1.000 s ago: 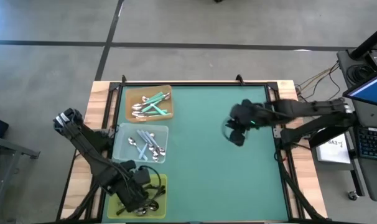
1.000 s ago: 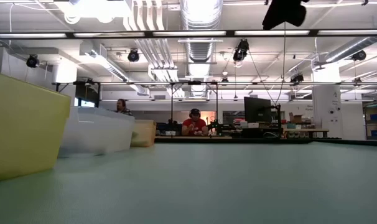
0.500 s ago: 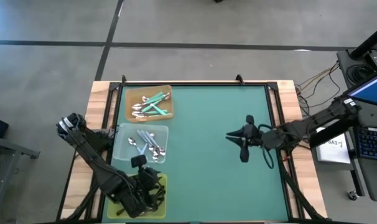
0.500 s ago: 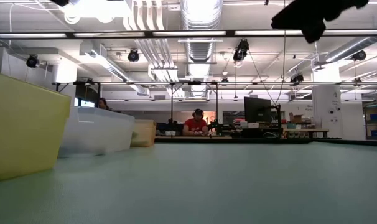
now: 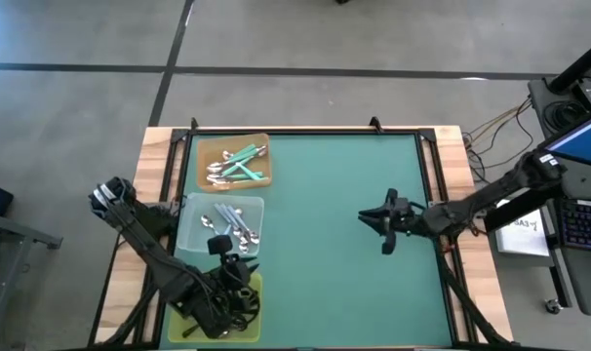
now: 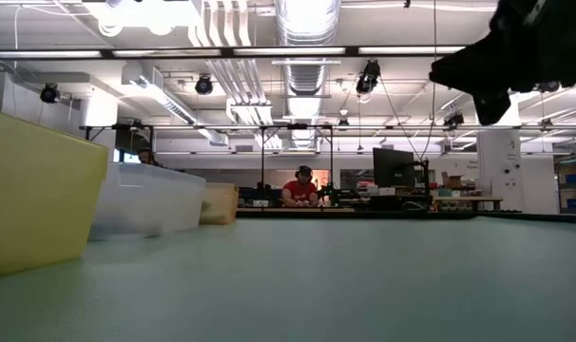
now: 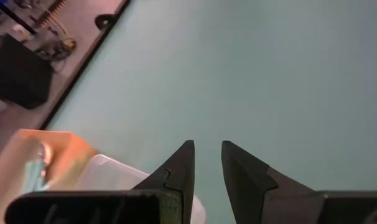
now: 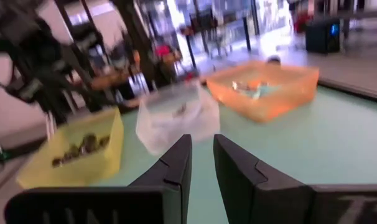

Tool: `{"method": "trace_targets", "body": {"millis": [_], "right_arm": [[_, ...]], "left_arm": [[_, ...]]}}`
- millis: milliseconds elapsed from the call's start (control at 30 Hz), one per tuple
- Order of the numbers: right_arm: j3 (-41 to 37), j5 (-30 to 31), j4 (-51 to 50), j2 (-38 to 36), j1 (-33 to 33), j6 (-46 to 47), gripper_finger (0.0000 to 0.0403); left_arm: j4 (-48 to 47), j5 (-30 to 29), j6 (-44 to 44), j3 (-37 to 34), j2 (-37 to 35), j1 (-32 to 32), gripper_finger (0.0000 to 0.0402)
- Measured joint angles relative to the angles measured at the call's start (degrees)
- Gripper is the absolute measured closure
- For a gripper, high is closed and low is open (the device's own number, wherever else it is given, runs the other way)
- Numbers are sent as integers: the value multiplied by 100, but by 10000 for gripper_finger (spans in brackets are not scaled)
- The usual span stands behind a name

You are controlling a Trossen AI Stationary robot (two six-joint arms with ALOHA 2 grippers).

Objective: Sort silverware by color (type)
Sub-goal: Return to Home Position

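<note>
The spoons lie sorted in three trays along the table's left side. Mint-teal ones fill the orange tray (image 5: 235, 163), pale blue ones the clear tray (image 5: 220, 226), black ones the yellow tray (image 5: 239, 310). My left gripper (image 5: 220, 244) (image 7: 207, 152) hangs above the border of the clear and yellow trays, slightly open and empty. My right gripper (image 5: 364, 218) (image 8: 202, 149) floats above the table's right half, pointing level toward the trays, slightly open and empty. The low view shows the right gripper (image 6: 459, 71) high at the right.
The right wrist view takes in the row of trays: orange tray (image 8: 263, 90), clear tray (image 8: 176, 115), yellow tray (image 8: 76, 149). A green mat (image 5: 334, 273) covers the table inside a dark frame. A monitor and keyboard (image 5: 578, 219) sit beyond the right edge. People sit far off in the room.
My right gripper has shifted slightly toward the table's near edge, come lower, and turned from pointing down to pointing level at the trays. My left gripper has risen from over the yellow tray and shifted toward the far edge, reaching the clear tray's near rim.
</note>
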Motion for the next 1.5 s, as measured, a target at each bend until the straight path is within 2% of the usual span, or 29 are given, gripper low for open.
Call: {"method": "trace_targets", "body": {"millis": [100,200,267,433,633,767,967,1333,1500], "right_arm": [[-527,163,952,-171,0,-194,344],[-963,547,1433,-437,-1,-224,344],[-965,860,1045,-642,-8,-187,344],[-970,1141,210,-1056,-167,-334,344],[-972,1096,-712,-1586,-816,-301,344],[-972,453,-1316,-1956,-1520,-182,344],[-972,-1123,-2004,-2347,-2920,-26,344],[-974,-3619,-2053,-2431,-5615,-483,344],[-974,-4501,-2053,-2431,-6650,-801,344]], "left_arm": [[-143,-42,3,0,0,30,338],[-287,-42,-167,0,-31,70,338],[-412,-44,-311,2,-48,97,338],[-673,-52,-464,2,-69,180,338],[-920,-355,-469,2,-103,265,338],[-1012,-491,-514,2,-103,336,338],[-1120,-629,-599,2,-117,396,338],[-1166,-650,-728,2,-147,700,338],[-1229,-672,-728,2,-194,993,338]]}}
